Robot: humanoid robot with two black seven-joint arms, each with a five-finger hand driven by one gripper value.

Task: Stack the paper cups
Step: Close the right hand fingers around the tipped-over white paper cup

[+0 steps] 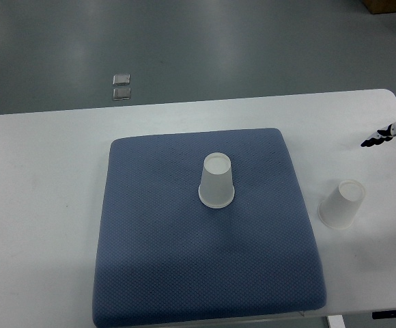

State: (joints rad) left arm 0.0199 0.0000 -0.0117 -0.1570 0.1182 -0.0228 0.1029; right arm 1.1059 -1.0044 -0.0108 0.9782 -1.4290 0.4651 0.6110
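A white table (pixel 41 205) fills most of the view, with grey floor (pixel 184 41) beyond its far edge. On the table lies a large blue mat (pixel 157 273), roughly square, its near edge reaching almost to the bottom of the picture.

Two white paper cups stand upside down, rims down and bases up. The first cup (pixel 216 180) sits on the mat, a little beyond its middle and slightly right of centre. The second cup (pixel 342 203) stands on the bare table just beside the mat's right edge, well apart from the first cup, and appears to lean a little toward the right.

At the right edge of the picture only a small part of the right hand (pixel 391 133) shows: a white piece with dark fingertips pointing left, above the table and beyond the second cup, not touching it. Another dark tip shows lower on the same edge. Little of the hand is visible, but I can tell that it is spread open.

On the floor, past the table's far left part, lie two small pale square tiles (pixel 121 86), one just behind the other.
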